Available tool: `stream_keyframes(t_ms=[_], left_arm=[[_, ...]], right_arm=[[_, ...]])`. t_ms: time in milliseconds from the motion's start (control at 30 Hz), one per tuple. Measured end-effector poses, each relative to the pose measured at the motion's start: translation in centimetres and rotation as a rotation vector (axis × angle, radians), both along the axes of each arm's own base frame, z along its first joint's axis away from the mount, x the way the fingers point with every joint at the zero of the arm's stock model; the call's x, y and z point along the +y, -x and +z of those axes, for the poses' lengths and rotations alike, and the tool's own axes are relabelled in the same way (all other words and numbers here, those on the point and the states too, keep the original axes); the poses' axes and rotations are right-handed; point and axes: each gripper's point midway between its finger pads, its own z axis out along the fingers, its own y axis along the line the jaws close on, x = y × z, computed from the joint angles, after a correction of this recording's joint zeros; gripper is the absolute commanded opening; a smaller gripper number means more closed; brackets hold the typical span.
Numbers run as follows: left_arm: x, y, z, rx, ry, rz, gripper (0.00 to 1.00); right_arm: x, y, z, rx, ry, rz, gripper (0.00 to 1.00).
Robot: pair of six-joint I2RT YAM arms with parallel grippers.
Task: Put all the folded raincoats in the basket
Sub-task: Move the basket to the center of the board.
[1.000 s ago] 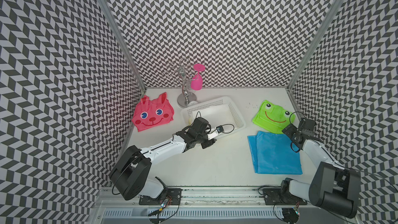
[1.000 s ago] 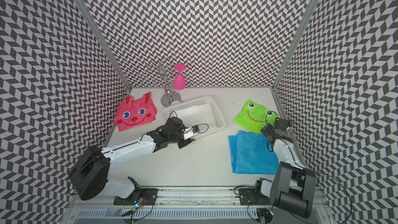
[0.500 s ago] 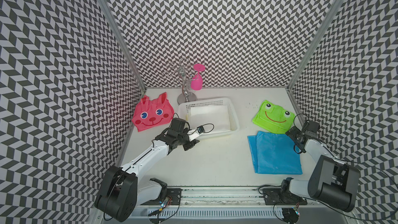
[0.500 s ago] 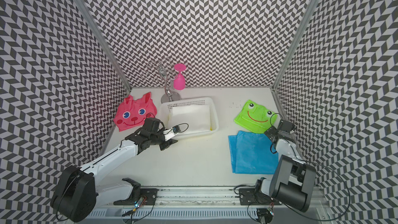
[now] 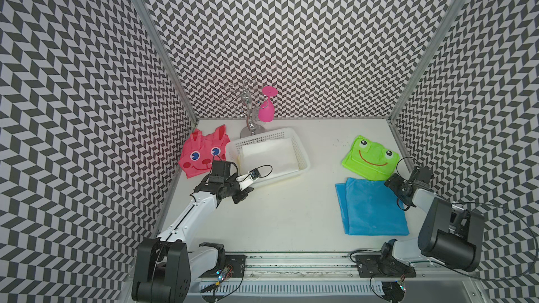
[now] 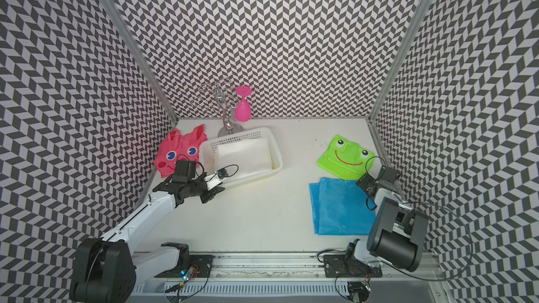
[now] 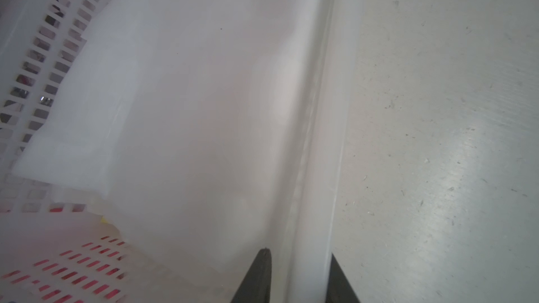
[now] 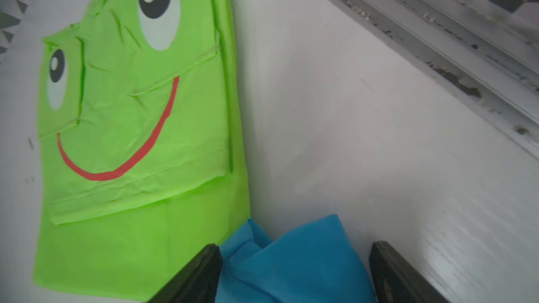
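Observation:
The white lattice basket (image 5: 303,153) (image 6: 277,155) stands left of centre and holds a folded white raincoat (image 5: 268,155) (image 7: 189,97). My left gripper (image 5: 246,190) (image 6: 215,192) (image 7: 299,253) is at the basket's near left corner, one finger inside and one outside the rolled rim (image 7: 323,141), shut on it. A folded blue raincoat (image 5: 370,208) (image 6: 341,208) lies flat at the front right. My right gripper (image 5: 401,188) (image 6: 368,183) (image 8: 294,246) is open over its far right corner, where the blue cloth (image 8: 294,263) bunches up between the jaws.
A green frog raincoat (image 5: 369,158) (image 8: 131,112) lies just behind the blue one, touching it. A pink rabbit raincoat (image 5: 202,153) lies by the left wall beside the basket. A metal glass stand (image 5: 249,112) with a pink glass (image 5: 266,112) stands behind the basket. The right wall rail (image 8: 437,53) is close to my right gripper.
My left arm has drawn back to the left, and the basket has slid and turned with it. My right gripper has shifted slightly by the blue raincoat's far corner.

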Motion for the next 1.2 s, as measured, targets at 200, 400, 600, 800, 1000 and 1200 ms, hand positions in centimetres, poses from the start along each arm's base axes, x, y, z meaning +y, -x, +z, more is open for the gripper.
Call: stream_keyframes(t_ms=[200, 400, 600, 800, 1000, 1200], left_arm=[[2.3, 0.9, -0.3, 0.019, -0.038, 0.017, 0.30], [2.8, 2.5, -0.3, 0.053, -0.069, -0.055, 0.41], [1.5, 3.6, 1.5, 0.048, -0.032, -0.168, 0.54], [-0.8, 4.6, 3.2, 0.034, 0.015, -0.288, 0.70], [-6.4, 5.3, 5.5, 0.028, 0.020, -0.408, 0.82], [-16.7, 6.7, 9.4, -0.005, 0.089, -0.572, 0.94]], right_arm=[[4.0, -1.6, 0.3, -0.054, -0.040, 0.153, 0.78], [6.7, -0.1, 0.4, -0.055, -0.076, 0.220, 0.83], [6.5, 0.8, 0.5, -0.034, -0.067, 0.190, 0.88], [5.7, 1.6, 0.9, -0.004, -0.044, 0.124, 0.91], [6.0, 0.9, 3.5, 0.005, -0.008, 0.076, 0.90], [5.7, 0.5, 5.3, 0.015, 0.003, -0.011, 0.88]])
